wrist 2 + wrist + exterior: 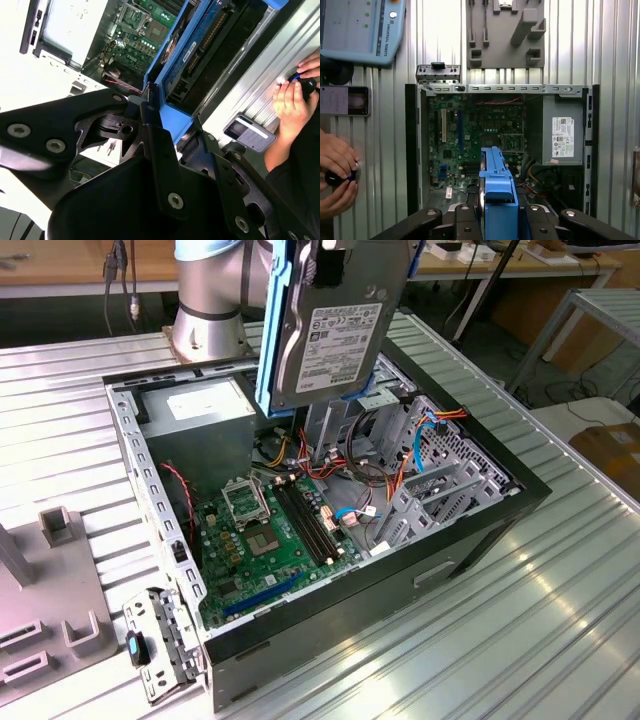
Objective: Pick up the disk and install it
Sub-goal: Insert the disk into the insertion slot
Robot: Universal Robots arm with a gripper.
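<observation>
Clamping the disk (330, 340) upright in the gripper (498, 212), hanging above the open computer case (480, 530).
Pressing fingers (465, 220) closed on both sides of its light-blue rail, well clear of the green motherboard (270, 540) below. Facing a white printed label toward the exterior view, top edge cut off there. Hiding some cables and metal framing behind it. Cupping a small dark object, hard to make out, in a person's hands (337, 175) on the ribbed table (560, 620) beside the case.
</observation>
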